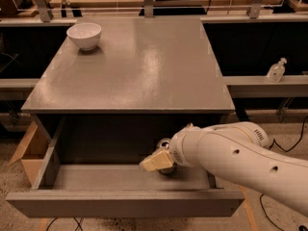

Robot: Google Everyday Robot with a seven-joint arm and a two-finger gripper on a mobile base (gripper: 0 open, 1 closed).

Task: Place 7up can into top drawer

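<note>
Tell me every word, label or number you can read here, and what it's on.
None can be read.
7up can, in the top drawer behind the hand: mostly hidden, no lettering shows.
Clear bottle on the right ledge: label unreadable.
White bowl: plain.
</note>
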